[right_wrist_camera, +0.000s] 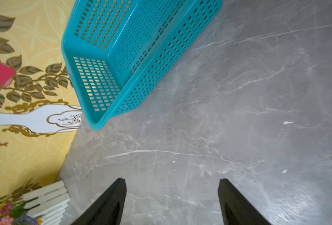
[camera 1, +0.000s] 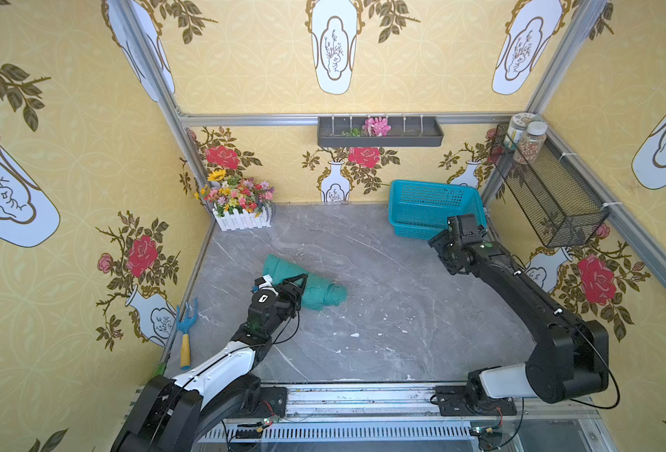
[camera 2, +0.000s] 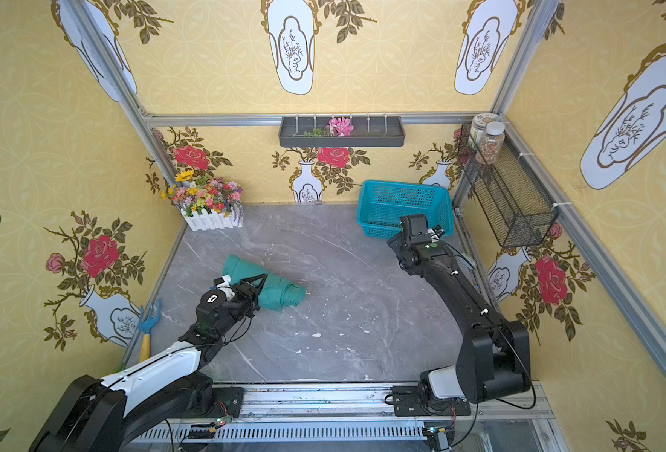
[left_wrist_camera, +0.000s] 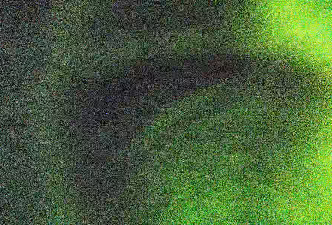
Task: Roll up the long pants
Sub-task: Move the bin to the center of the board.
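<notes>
Looking down in both top views, I see the long pants held as a rolled bundle above the grey marble table, toward its left side. My left gripper sits across the middle of the roll, one dark finger over the fabric, clamped on it; its wrist view is only a green blur. My right gripper hangs well apart, near the turquoise basket, fingers spread wide over bare table
</notes>
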